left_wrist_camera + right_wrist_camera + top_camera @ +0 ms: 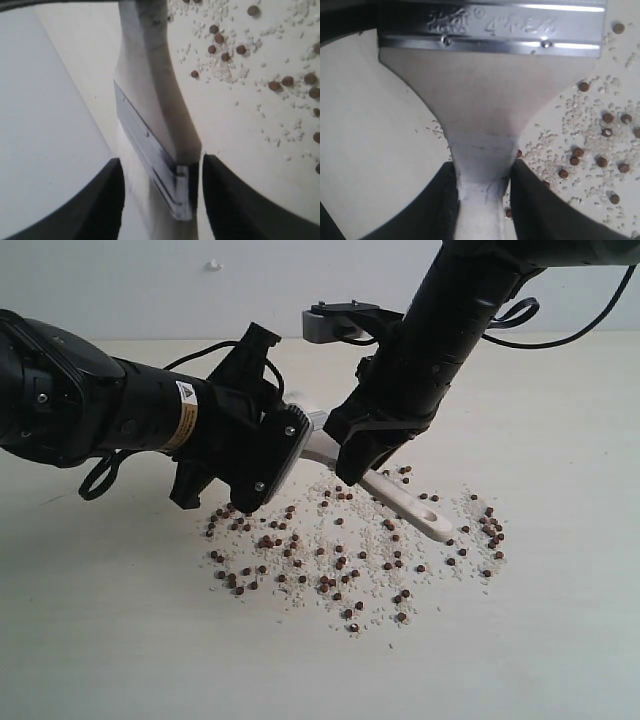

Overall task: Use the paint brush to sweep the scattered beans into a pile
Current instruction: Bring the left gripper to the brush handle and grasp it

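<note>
Exterior view: one paint brush point(415, 508) slants across centre frame above dozens of scattered beans point(340, 560), with bare table point(120, 640) open below and to both sides. Of two grippers, the right gripper point(482, 167) clamps the handle point(480, 125). The left gripper point(161, 160) straddles the ferrule point(150, 150), and I cannot tell whether it grips.

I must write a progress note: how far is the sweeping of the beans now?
Done: the right pincer grips the paint brush by its handle. In hand: the left pincer straddles the ferrule; whether it grips is unclear. Left: all sweeping, since the beans lie scattered across the table, no pile.
</note>
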`<state>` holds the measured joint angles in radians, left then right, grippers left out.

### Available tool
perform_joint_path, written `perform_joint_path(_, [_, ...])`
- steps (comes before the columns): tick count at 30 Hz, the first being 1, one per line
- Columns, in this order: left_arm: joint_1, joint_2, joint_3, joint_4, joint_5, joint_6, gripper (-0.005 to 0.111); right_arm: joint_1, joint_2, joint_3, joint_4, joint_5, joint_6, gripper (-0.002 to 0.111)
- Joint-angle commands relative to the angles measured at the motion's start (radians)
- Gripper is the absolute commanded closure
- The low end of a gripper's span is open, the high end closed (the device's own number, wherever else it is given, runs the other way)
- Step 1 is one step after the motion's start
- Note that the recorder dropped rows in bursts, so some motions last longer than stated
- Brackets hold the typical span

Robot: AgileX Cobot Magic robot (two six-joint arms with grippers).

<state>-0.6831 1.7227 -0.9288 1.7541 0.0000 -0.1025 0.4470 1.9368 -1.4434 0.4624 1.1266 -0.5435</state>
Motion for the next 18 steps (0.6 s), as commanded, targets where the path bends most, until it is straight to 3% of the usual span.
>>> perform_joint_path(1, [-0.005,-0.001,-0.005,-0.01,-0.034,-0.001,0.06,-0.005,-0.004,-0.01,0.01,0.002,-0.012,0.108])
perform_joint_path(18, [-0.005,0.067,-0.039,-0.01,0.009,0.021,0.063,-0.005,-0.004,-0.01,0.01,0.01,-0.006,0.108])
